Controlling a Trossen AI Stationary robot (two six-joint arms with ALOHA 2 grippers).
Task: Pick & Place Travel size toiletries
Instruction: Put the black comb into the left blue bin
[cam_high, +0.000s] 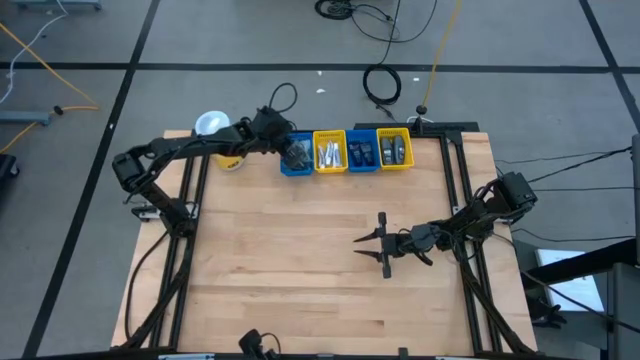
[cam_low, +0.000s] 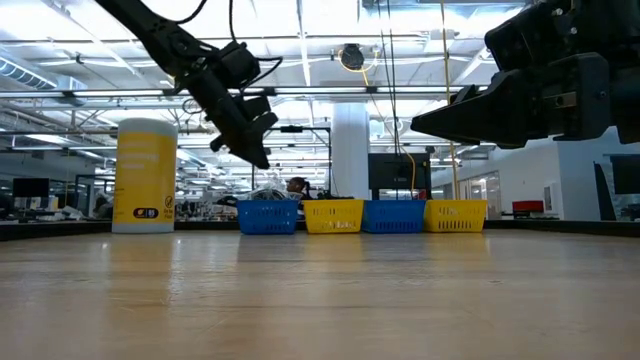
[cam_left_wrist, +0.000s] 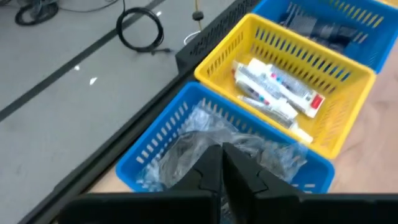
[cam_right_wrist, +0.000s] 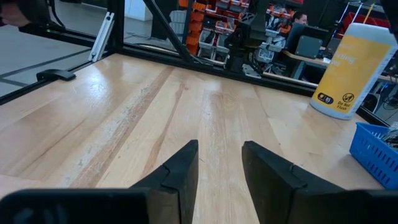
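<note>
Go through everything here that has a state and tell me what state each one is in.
left gripper: shut, empty, above the leftmost blue bin
right gripper: open, empty, over bare table
leftmost blue bin: holds clear wrapped items
yellow bin beside it: holds white tubes
yellow canister: upright, lid on

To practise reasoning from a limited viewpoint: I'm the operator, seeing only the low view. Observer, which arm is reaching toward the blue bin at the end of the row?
Observer: The left arm. From above, the left gripper hangs over that blue bin.
Operator: Are its fingers open?
Observer: No, shut, just above clear crinkly packets lying in the bin.
Operator: What's in the yellow bin beside it?
Observer: The yellow bin holds white tubes with red marks.
</note>
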